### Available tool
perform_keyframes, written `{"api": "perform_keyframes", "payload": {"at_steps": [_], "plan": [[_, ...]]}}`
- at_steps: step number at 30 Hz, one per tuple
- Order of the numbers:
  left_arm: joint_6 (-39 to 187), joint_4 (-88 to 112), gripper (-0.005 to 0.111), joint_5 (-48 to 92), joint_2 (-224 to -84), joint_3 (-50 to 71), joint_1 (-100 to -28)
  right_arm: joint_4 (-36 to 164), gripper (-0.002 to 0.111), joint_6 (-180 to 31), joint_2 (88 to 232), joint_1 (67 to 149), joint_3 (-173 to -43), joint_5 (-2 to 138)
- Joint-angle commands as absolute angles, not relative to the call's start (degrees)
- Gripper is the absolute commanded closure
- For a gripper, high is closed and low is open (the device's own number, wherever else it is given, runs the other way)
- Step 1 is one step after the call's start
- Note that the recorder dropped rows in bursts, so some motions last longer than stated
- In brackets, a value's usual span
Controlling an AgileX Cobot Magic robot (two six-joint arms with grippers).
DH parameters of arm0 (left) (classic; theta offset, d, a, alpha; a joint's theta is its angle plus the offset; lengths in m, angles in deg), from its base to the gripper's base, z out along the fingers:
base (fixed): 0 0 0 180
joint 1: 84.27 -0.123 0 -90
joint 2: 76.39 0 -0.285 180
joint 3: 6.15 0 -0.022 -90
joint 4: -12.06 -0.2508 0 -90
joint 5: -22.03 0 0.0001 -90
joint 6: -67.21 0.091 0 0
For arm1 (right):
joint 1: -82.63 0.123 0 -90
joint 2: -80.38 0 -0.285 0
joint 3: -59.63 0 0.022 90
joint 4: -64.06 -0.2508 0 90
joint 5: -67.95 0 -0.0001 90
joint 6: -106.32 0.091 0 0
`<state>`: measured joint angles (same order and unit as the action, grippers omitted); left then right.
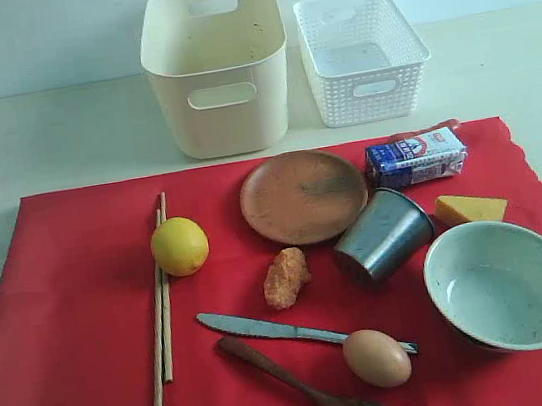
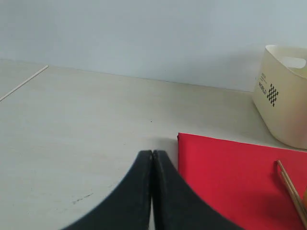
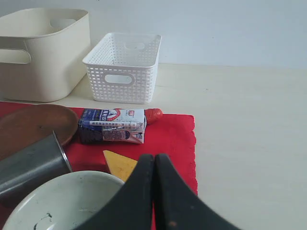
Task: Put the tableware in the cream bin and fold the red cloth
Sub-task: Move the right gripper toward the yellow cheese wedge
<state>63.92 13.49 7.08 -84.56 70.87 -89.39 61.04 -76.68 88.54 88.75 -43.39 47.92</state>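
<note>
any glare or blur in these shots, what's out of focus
Exterior view: soft even light, faint shadows by the lemon and grey metal cup, no harsh glare. Left wrist view: the left tool looms dark, soft-edged. Right wrist view: right tool and pale green bowl blur up close.

The exterior camera looks steeply down across the red cloth (image 1: 66,323) toward the cream bin (image 1: 216,64), which both low, wide-set wrist cameras catch only at the edge of view.
</note>
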Motion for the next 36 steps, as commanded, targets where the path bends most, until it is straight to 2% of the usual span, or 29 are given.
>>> {"api": "perform_keyframes", "payload": {"at_steps": [1, 25, 36], "plan": [[64.1, 13.9, 0.104, 7.3, -84.2, 71.1, -89.4, 61.1, 0.108, -76.7, 88.2, 88.8, -43.1, 48.8], [64.1, 13.9, 0.104, 7.3, -84.2, 71.1, -89.4, 61.1, 0.108, -76.7, 88.2, 88.8, -43.1, 48.9], [64.1, 13.9, 0.104, 7.3, -84.2, 71.1, -89.4, 61.2, 0.108, -74.2, 88.2, 88.8, -43.1, 65.0]]}}
